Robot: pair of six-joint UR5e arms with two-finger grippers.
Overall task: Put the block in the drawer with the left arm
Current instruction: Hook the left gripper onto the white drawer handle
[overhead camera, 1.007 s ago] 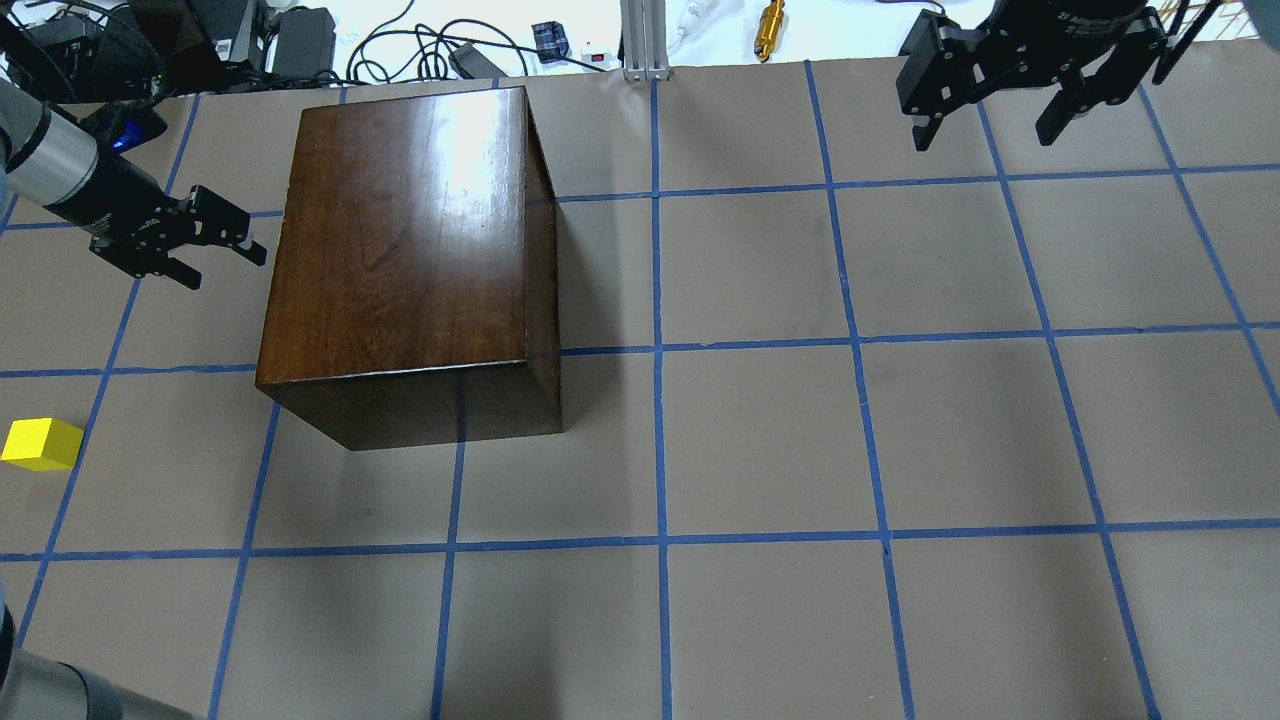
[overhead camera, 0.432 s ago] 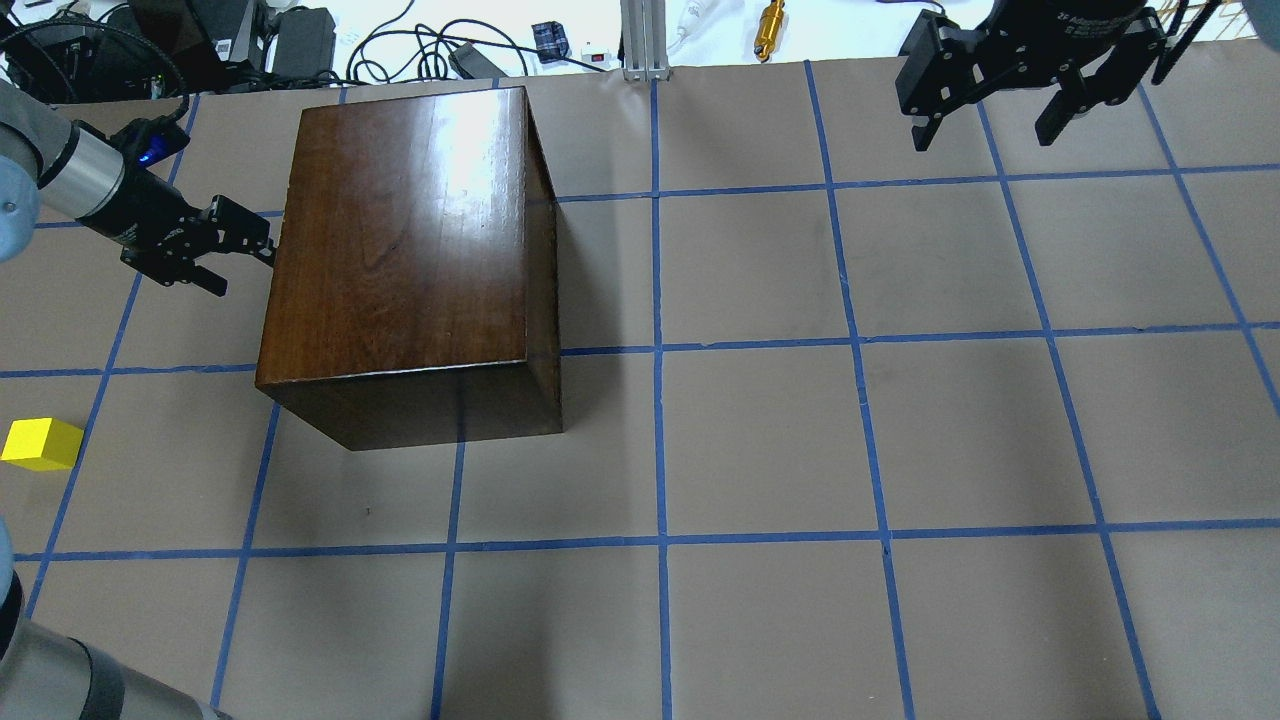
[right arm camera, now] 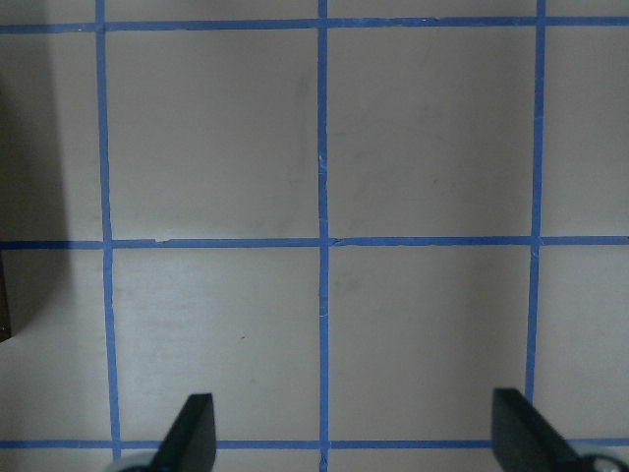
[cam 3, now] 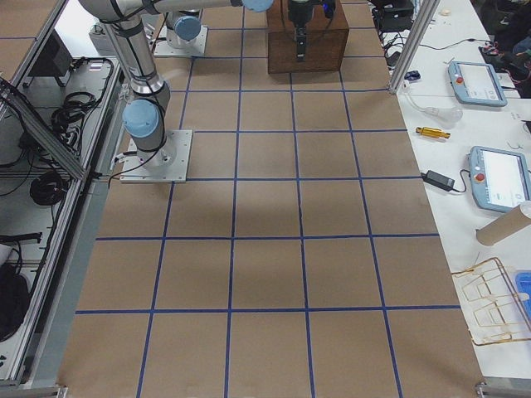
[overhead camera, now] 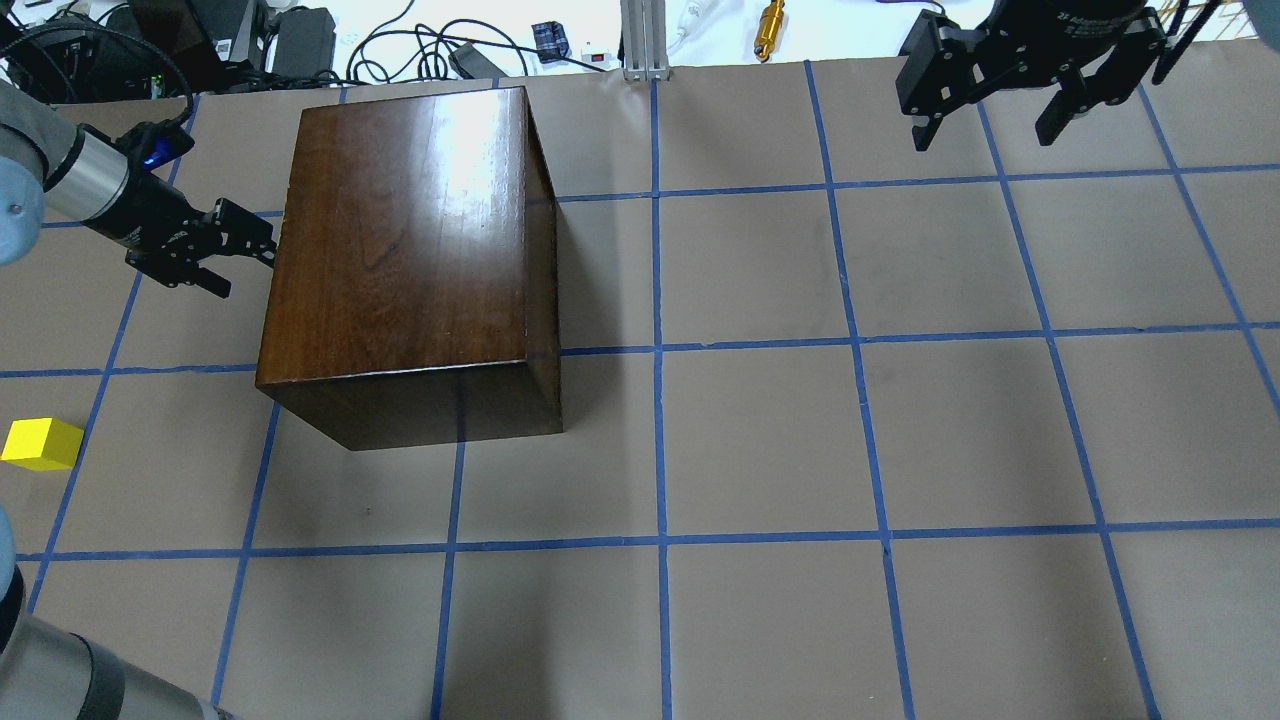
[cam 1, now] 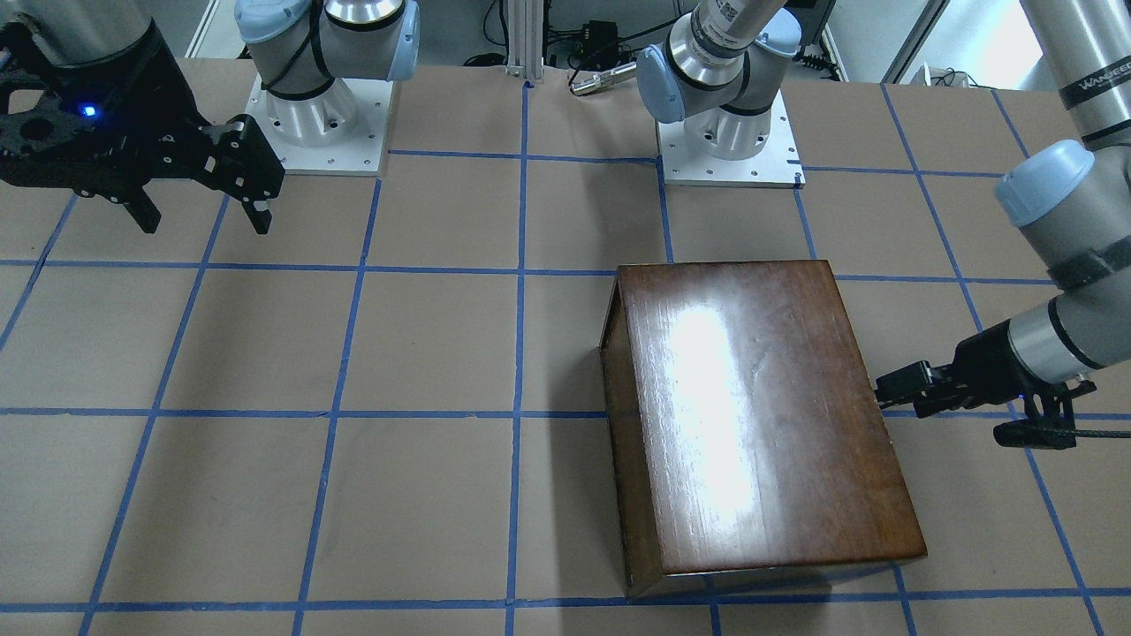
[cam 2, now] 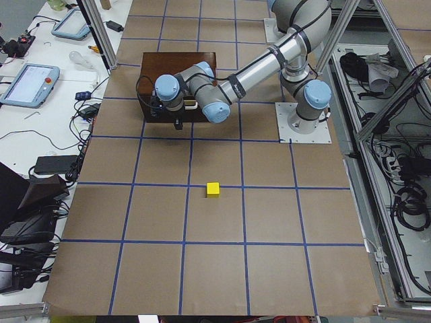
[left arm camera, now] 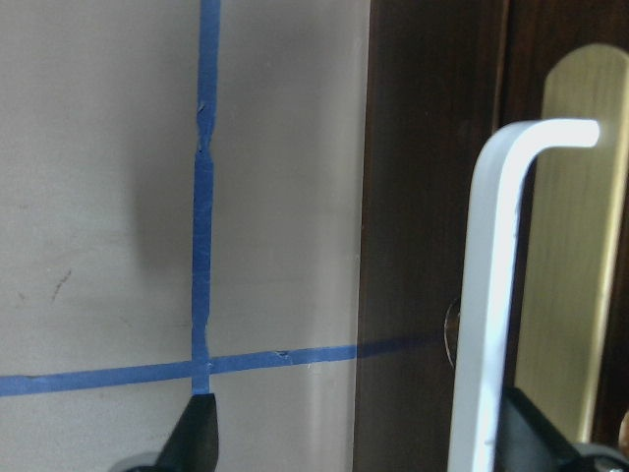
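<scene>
The block (overhead camera: 40,444) sits alone on the table (overhead camera: 760,430), near the middle of its width and well apart from both arms. Farther back, the left arm (overhead camera: 90,185) reaches in from above and points steeply down beside the cabinet (overhead camera: 400,250). The left gripper (overhead camera: 247,272) is open, right by the drawer (left arm camera: 432,197). The pull (left arm camera: 488,295) stands between its wide-spread fingers. Far off, the right gripper (overhead camera: 990,115) hangs high, open wide too.
</scene>
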